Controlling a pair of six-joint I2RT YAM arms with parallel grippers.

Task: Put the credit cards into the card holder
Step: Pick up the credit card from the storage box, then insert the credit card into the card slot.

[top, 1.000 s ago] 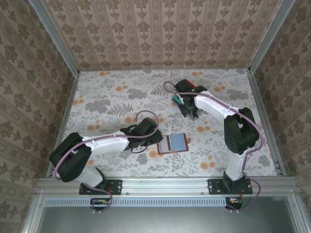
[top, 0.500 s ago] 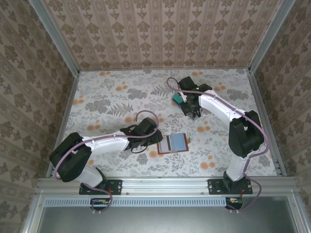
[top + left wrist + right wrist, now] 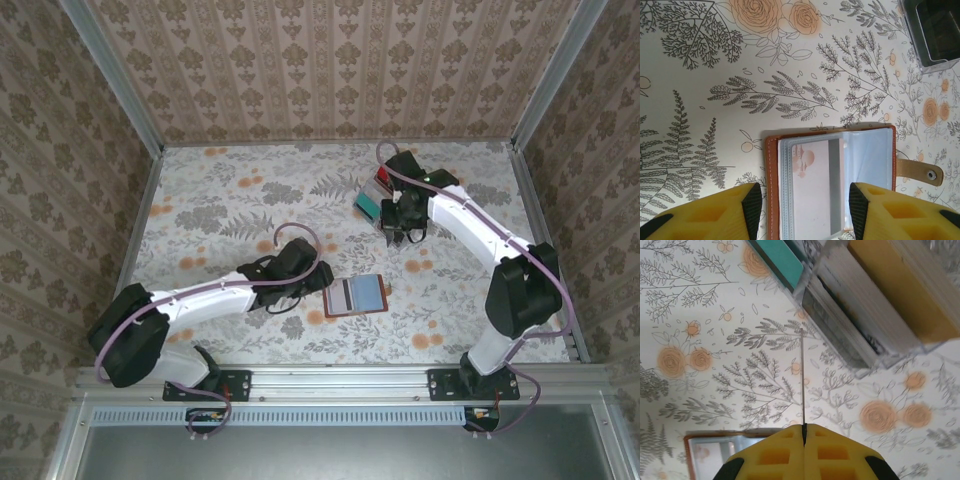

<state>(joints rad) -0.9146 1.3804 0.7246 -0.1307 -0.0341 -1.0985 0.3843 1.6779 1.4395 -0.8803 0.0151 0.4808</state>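
Brown card holder (image 3: 840, 170) lies open on table (image 3: 220, 200) with left gripper (image 3: 805, 202) half open and empty at its edge; right gripper (image 3: 803, 430) pinches thin credit card (image 3: 803, 380) edge-on, just beside clear rack (image 3: 865, 315).

You'll find a clear slotted rack (image 3: 371, 197) just right of centre toward the back of the floral worktop (image 3: 230, 210), holding teal, grey and yellow pieces (image 3: 900, 285), with patterned walls (image 3: 330, 70) around it.

Fixed camera, high at the near edge, looks down on the whole floral table (image 3: 220, 190). Left wrist camera looks straight down, close over the open card holder (image 3: 832, 185). Right wrist camera, close by the clear rack (image 3: 865, 315), shares the card holder's corner.
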